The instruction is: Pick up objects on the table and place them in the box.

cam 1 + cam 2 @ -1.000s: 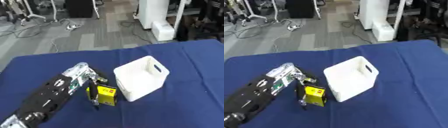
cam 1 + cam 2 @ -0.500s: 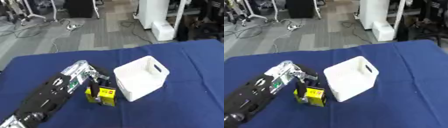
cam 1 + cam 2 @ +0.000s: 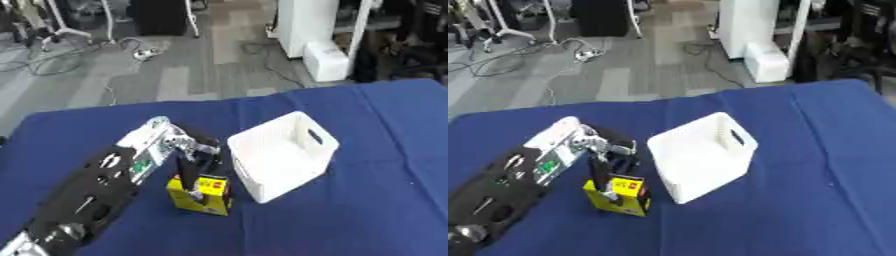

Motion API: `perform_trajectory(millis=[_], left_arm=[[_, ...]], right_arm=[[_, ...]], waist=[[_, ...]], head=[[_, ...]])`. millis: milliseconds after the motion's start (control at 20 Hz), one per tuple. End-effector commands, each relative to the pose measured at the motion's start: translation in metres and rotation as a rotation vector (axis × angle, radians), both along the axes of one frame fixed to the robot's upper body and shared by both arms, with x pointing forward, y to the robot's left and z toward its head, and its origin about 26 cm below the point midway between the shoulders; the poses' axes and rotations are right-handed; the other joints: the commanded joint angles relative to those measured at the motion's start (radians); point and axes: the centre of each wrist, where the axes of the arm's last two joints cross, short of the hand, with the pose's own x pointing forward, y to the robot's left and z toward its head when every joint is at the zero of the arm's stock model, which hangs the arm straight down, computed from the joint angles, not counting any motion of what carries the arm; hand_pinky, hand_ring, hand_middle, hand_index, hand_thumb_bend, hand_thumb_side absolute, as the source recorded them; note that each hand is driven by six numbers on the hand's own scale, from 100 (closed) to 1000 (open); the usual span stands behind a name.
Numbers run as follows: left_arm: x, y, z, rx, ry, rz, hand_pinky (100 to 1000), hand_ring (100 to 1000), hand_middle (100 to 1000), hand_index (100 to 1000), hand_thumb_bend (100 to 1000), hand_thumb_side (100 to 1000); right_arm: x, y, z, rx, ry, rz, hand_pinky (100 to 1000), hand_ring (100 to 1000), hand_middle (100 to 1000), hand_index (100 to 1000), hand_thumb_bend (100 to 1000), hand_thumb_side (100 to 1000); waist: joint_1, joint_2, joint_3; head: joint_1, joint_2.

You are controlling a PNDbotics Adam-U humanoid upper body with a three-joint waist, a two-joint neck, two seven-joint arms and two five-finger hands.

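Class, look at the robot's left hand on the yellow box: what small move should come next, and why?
Probably lift the yellow box off the blue tablecloth. The left hand has fingers down on it, yet it seems to rest on the cloth, beside the white basket, not inside.

Left arm [image 3: 96, 185] stretched in from the lower left corner, forearm slanting up and to the right. Left hand [image 3: 194, 165] bent downward at the wrist, fingers [image 3: 187, 177] curled around a yellow box [image 3: 203, 195]. Right hand out of sight.
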Motion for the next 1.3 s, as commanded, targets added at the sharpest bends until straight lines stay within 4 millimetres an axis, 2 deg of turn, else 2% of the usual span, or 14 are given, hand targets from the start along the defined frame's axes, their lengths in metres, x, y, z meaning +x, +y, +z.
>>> perform_trajectory(millis=[50, 350, 500, 950, 1300], left_arm=[[0.003, 0.011, 0.012, -0.030, -0.069, -0.004, 193, 442, 510, 384, 525, 208], [0.004, 0.014, 0.009, -0.042, -0.101, -0.007, 190, 439, 506, 380, 575, 168], [0.005, 0.014, 0.014, -0.035, -0.108, 0.003, 194, 438, 505, 379, 559, 163], [0.005, 0.008, 0.053, -0.017, -0.205, 0.004, 202, 441, 500, 363, 568, 155], [0.002, 0.003, 0.072, -0.006, -0.250, 0.006, 196, 443, 498, 359, 570, 152]], right_arm=[[0.000, -0.001, 0.010, -0.020, -0.031, 0.001, 100, 217, 153, 319, 100, 1000], [0.000, -0.001, 0.010, -0.020, -0.031, 0.000, 100, 217, 153, 319, 100, 1000], [0.000, -0.001, 0.010, -0.020, -0.031, 0.000, 100, 217, 153, 319, 100, 1000], [-0.001, -0.002, 0.009, -0.021, -0.029, -0.003, 100, 217, 153, 319, 100, 1000], [-0.001, -0.002, 0.009, -0.020, -0.027, -0.005, 100, 217, 153, 319, 100, 1000]], waist=[[-0.006, -0.005, 0.001], [-0.007, -0.005, 0.001], [-0.007, -0.006, 0.002], [-0.007, -0.009, 0.004], [-0.006, -0.011, 0.004]], head=[[-0.009, -0.009], [-0.009, -0.008], [-0.010, -0.007], [-0.011, -0.004], [-0.012, -0.004]])
